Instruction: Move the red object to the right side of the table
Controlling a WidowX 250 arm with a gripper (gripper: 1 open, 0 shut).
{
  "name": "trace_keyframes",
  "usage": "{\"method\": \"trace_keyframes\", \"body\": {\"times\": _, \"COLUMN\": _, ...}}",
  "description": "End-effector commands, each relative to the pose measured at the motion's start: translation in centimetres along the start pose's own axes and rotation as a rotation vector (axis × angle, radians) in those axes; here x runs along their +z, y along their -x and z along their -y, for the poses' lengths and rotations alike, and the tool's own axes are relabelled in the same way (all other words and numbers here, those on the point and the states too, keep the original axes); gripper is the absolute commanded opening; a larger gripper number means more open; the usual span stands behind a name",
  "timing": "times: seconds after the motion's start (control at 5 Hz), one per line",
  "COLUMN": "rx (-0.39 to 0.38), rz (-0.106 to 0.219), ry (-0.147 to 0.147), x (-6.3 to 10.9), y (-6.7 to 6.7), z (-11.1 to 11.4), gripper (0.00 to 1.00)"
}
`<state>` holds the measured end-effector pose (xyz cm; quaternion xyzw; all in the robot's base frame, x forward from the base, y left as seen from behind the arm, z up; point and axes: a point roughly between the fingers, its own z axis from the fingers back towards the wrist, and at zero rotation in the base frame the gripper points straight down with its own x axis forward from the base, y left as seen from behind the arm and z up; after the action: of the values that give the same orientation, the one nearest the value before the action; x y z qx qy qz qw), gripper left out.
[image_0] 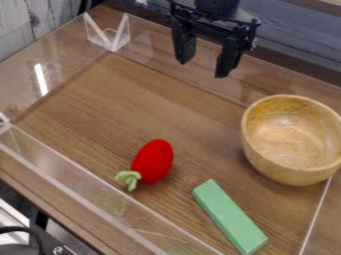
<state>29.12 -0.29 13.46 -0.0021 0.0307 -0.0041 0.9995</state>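
The red object (pixel 152 160) is a small red strawberry-like toy with a light green stem, lying on the brown wood-grain table (pixel 147 105) left of centre near the front. My gripper (pixel 205 57) hangs at the far side of the table, well above and behind the toy, pointing down. Its dark fingers stand apart with nothing between them. Nothing touches the toy.
A wooden bowl (pixel 293 138) stands at the right. A flat green block (pixel 229 215) lies near the front edge, right of the toy. Low clear acrylic walls (pixel 74 177) ring the tabletop, and a clear bracket (pixel 107 33) sits at the far left corner.
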Motion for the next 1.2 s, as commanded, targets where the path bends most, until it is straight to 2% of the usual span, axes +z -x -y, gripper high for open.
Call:
{"method": "trace_keyframes", "body": {"times": 0.0, "rx": 0.023, "rz": -0.021, "ry": -0.001, "x": -0.8, "y": 1.6, "z": -0.7, "gripper": 1.0}}
{"method": "trace_keyframes", "body": {"times": 0.2, "rx": 0.046, "rz": -0.08, "ry": 0.002, "x": -3.7, "y": 5.1, "z": -1.7, "gripper": 1.0}}
{"method": "trace_keyframes", "body": {"times": 0.4, "rx": 0.048, "rz": -0.027, "ry": 0.002, "x": -5.5, "y": 8.5, "z": -3.4, "gripper": 1.0}}
{"method": "trace_keyframes", "body": {"times": 0.6, "rx": 0.063, "rz": 0.032, "ry": 0.008, "x": -7.2, "y": 10.2, "z": -5.1, "gripper": 1.0}}
{"method": "trace_keyframes", "body": {"times": 0.8, "rx": 0.063, "rz": 0.093, "ry": 0.021, "x": -8.2, "y": 9.4, "z": -4.8, "gripper": 1.0}}
{"method": "trace_keyframes", "body": {"times": 1.0, "rx": 0.071, "rz": 0.12, "ry": 0.028, "x": -8.5, "y": 8.7, "z": -4.6, "gripper": 1.0}}
